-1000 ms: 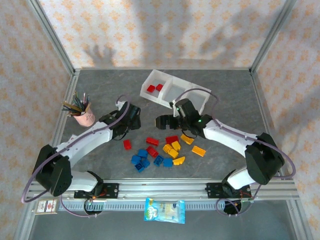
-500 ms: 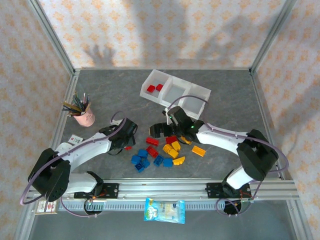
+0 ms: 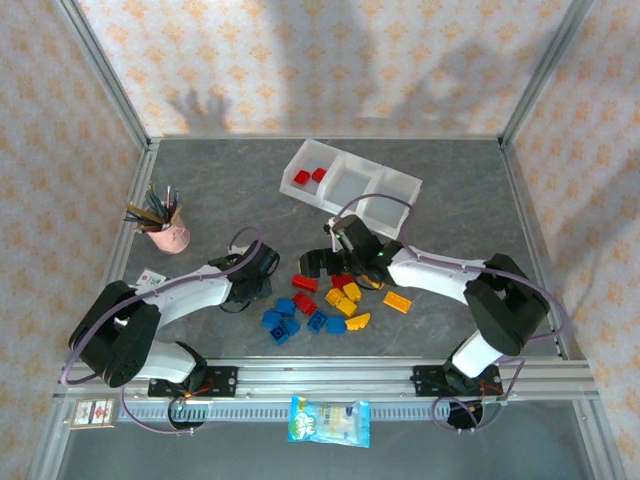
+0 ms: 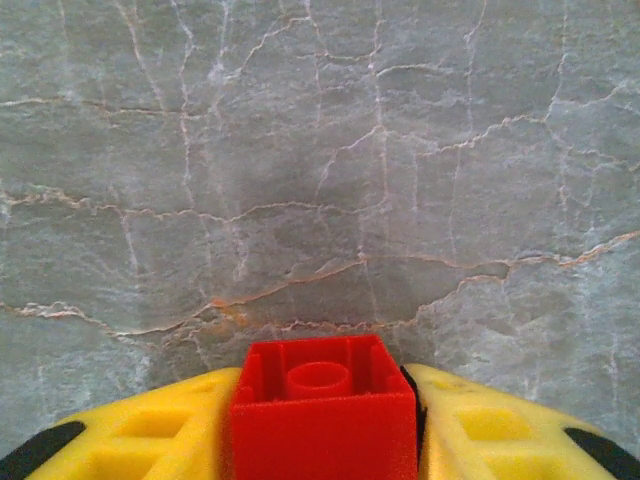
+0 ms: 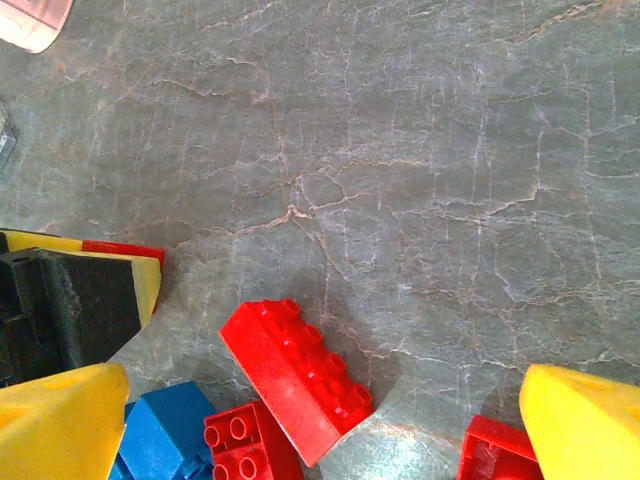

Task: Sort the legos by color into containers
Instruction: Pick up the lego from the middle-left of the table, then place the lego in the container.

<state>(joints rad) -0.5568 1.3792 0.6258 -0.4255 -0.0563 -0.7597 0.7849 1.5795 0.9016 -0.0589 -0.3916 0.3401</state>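
— What does your left wrist camera add?
— Your left gripper is clamped on a red brick. From above, the gripper covers it.
— And your right?
— Your right gripper is spread apart over a long red brick at the pile. The tray sits at twelve o'clock, with two red bricks in its left compartment.

Grey table bears loose legos — also tray, pen cup.

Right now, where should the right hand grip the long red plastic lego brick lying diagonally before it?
Pinch the long red plastic lego brick mid-length across its two long sides, from above; it lies diagonally, so the open right hand probably needs turning to match.
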